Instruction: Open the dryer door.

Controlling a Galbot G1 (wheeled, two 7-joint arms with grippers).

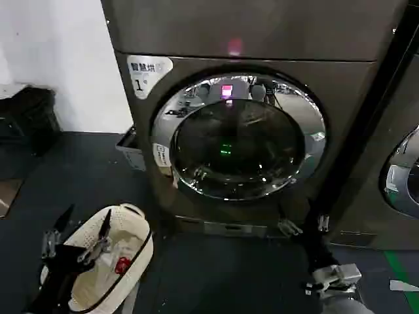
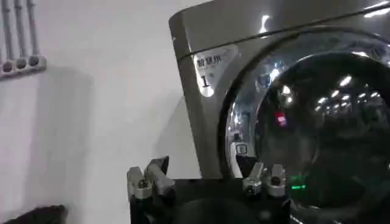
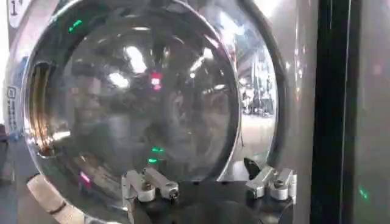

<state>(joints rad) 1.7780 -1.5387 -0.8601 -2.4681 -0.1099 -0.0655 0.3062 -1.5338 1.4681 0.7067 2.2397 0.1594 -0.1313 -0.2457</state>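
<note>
- Sitting shut against the front of the dryer (image 1: pixel 262 39), the door (image 1: pixel 239 137) shows its chrome rim and dark glass facing the robot; it also appears in the left wrist view (image 2: pixel 323 128) and close up in the right wrist view (image 3: pixel 140 97).
- A white label (image 1: pixel 147 72) with characters and "1" sits at the dryer's upper left corner, beside the door.
- Right gripper (image 1: pixel 304 226) hangs low, in front of the dryer's lower right corner, just below the door and apart from it, jaws spread wide and empty (image 3: pixel 210 182).
- Left gripper (image 1: pixel 85 226) is low at the left, well apart from the door, over a white basket (image 1: pixel 134 258) on the dark floor (image 1: pixel 216 275), jaws wide and empty (image 2: pixel 204 176).
- A neighbouring machine (image 1: pixel 393 163) stands to the right.
</note>
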